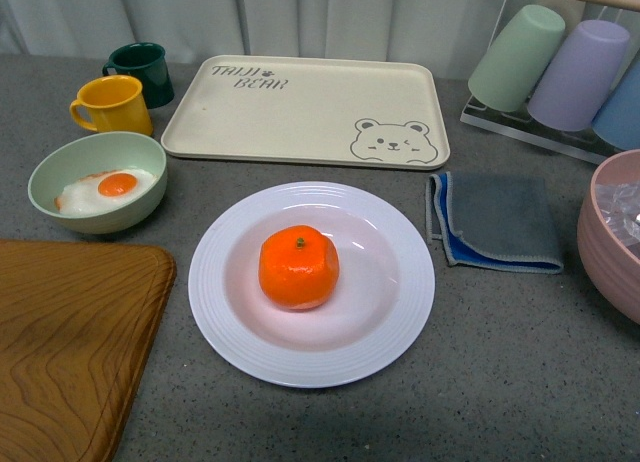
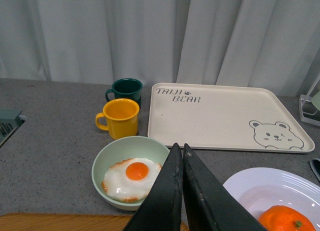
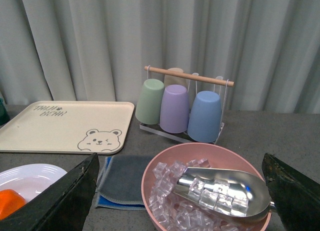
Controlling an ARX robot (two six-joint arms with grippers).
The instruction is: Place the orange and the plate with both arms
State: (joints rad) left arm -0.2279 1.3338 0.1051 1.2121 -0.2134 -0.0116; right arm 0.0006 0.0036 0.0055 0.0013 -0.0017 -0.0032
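In the front view the orange (image 1: 298,267) sat in the middle of the frame, resting in the well of the plate (image 1: 207,272), its small green stem mark turned upward; the plate lay flat on the grey table (image 1: 500,362), with no other thing touching it. Above it in the frame lay the beige bear tray (image 1: 300,107); at the upper left stood a yellow mug (image 1: 112,104) and, just behind it, a dark green mug (image 1: 142,70); below these, at the left, a pale green bowl (image 1: 50,177) held a fried egg (image 1: 105,190). A wooden board (image 1: 70,342) filled the lower left corner; a folded grey-blue cloth (image 1: 497,222) lay to the right of the plate; a pink bowl (image 1: 610,232) was cut by the right edge. The left gripper (image 2: 181,148) had its fingers pressed together with nothing between them. The right gripper (image 3: 180,158) had its fingers (image 3: 65,201) spread wide apart, holding nothing; beyond them the pink bowl held ice and a metal scoop (image 3: 225,188).
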